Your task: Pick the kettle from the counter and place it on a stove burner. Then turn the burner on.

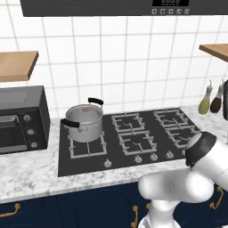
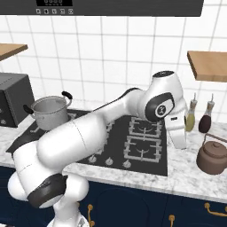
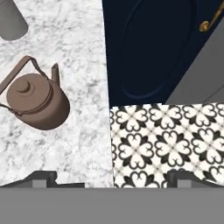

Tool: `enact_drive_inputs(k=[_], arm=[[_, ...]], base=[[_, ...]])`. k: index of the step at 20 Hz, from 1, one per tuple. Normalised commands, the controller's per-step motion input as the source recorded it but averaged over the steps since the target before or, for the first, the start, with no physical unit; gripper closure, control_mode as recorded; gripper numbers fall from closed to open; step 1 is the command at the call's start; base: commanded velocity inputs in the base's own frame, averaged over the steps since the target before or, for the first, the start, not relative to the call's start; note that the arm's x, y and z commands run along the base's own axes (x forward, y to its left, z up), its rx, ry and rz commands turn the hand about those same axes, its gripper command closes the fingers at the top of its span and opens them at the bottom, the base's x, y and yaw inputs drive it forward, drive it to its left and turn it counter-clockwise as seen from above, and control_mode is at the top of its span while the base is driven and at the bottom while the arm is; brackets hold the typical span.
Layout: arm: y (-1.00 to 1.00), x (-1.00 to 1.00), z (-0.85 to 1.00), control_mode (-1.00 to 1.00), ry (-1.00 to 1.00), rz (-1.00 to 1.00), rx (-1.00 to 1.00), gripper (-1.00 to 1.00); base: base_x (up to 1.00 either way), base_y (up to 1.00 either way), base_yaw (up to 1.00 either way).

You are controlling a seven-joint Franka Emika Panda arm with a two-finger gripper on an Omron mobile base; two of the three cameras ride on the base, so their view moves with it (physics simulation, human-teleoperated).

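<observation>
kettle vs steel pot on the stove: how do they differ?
Colour: the kettle is brownish-copper; the steel pot is silver with black side handles.
Build: the kettle has a lid, a spout and a thin arched top handle; the pot is open-topped.
Place: the kettle stands on the counter right of the stove; the pot sits on a left burner.
Both stand upright, untouched.

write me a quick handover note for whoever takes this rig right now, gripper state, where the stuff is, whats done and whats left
Gripper: open and holding nothing, above the counter's front edge, looking down.
Kettle: upright on the counter, right of the stove, in front of two bottles. In the hand view it sits off to one side of the fingertips, not between them.
Steel pot: on the stove's back left burner; the other burners look free.
Done: nothing yet; kettle not gripped.
Left: line up over the kettle handle, grasp it, set it on a free burner, turn that burner's knob.
</observation>
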Motion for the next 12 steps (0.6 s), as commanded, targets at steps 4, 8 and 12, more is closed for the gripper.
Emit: enact_drive_inputs(k=[4,8,12], arm=[[-0.58,0.03,-0.12,-1.00,0.00,-0.05,0.23,-1.00],[-0.19,0.33,-0.47,-1.00,0.02,0.00,0.02,-1.00],[-0.13,0.35,-0.32,-1.00,0.00,0.00,0.00,-1.00]], base=[[0.00,0.00,0.00],[0.00,0.00,0.00],[0.00,0.00,0.00]])
